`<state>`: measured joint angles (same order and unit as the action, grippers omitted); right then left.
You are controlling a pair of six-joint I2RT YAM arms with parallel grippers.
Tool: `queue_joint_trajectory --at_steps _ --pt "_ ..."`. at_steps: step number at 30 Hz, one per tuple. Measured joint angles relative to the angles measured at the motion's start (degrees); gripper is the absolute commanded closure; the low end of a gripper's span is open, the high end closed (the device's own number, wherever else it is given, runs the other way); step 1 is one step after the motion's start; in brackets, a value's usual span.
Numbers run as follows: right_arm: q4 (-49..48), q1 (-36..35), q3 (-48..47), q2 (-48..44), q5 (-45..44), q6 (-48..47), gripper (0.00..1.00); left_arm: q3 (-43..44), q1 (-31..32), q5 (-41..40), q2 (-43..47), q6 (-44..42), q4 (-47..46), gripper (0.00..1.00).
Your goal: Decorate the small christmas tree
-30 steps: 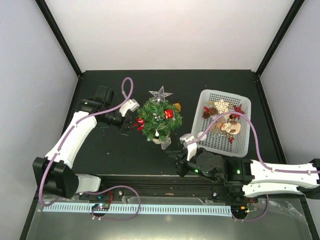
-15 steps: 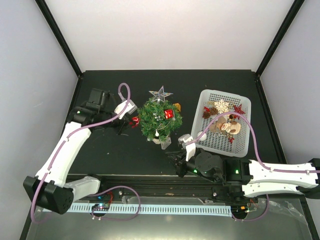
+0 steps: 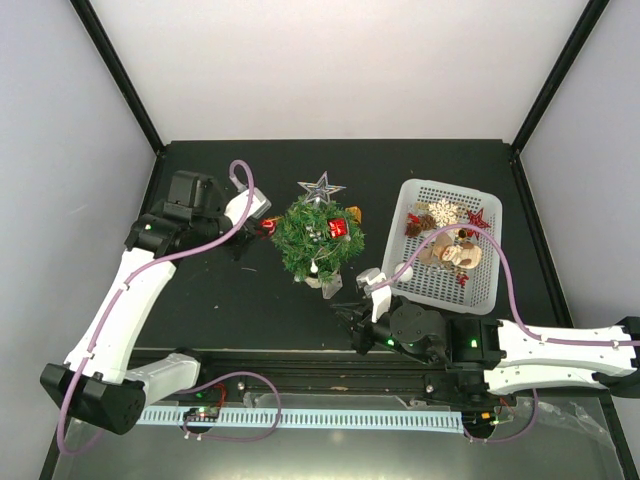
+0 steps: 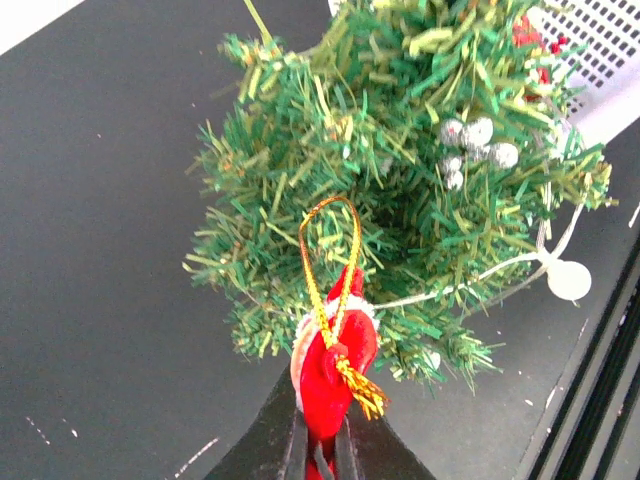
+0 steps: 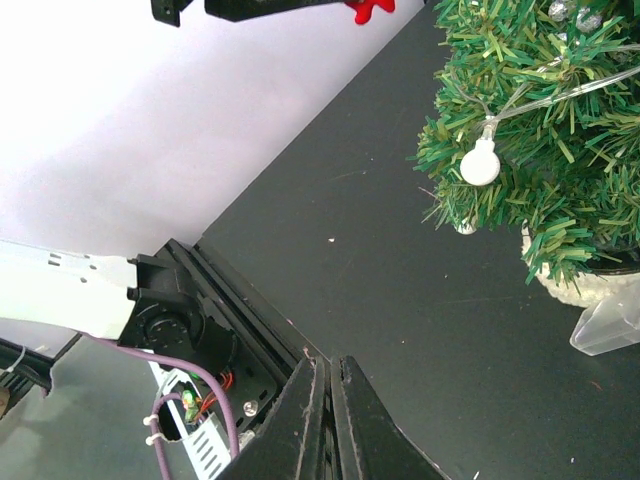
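The small christmas tree [image 3: 318, 238] stands mid-table with a silver star [image 3: 321, 188] by its far side and a red ornament [image 3: 338, 227] among its branches. My left gripper [image 3: 262, 228] hovers at the tree's left side, shut on a red felt ornament [image 4: 335, 350] whose gold loop [image 4: 330, 250] points into the branches [image 4: 400, 200]. The left wrist view has these jaws [image 4: 320, 455] pinching the ornament's lower end. My right gripper [image 3: 348, 322] rests low near the front rail, right of the tree's white pot [image 5: 590, 280], shut and empty [image 5: 328, 400].
A white mesh basket [image 3: 480, 290] at the right holds several ornaments [image 3: 450, 250]. A light string with a white bulb [image 5: 480, 163] hangs off the tree's near side. A black rail [image 3: 300, 360] runs along the front edge. Black frame posts stand at the back corners.
My left arm has carried the red ornament from the tree's near-left side toward the back, along the tree's left edge. The right arm has barely moved.
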<state>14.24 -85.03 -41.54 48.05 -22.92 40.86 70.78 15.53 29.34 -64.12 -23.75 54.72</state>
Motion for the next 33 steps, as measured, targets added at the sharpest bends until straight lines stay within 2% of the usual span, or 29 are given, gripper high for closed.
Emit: queue_joint_trajectory --at_steps 12,33 --pt "-0.11 0.00 0.04 -0.04 0.00 0.02 0.93 2.91 0.70 0.68 -0.92 2.29 -3.15 0.98" --pt "-0.59 0.00 0.98 -0.98 -0.04 0.22 0.92 2.49 4.13 -2.29 -3.41 3.19 -5.60 0.98"
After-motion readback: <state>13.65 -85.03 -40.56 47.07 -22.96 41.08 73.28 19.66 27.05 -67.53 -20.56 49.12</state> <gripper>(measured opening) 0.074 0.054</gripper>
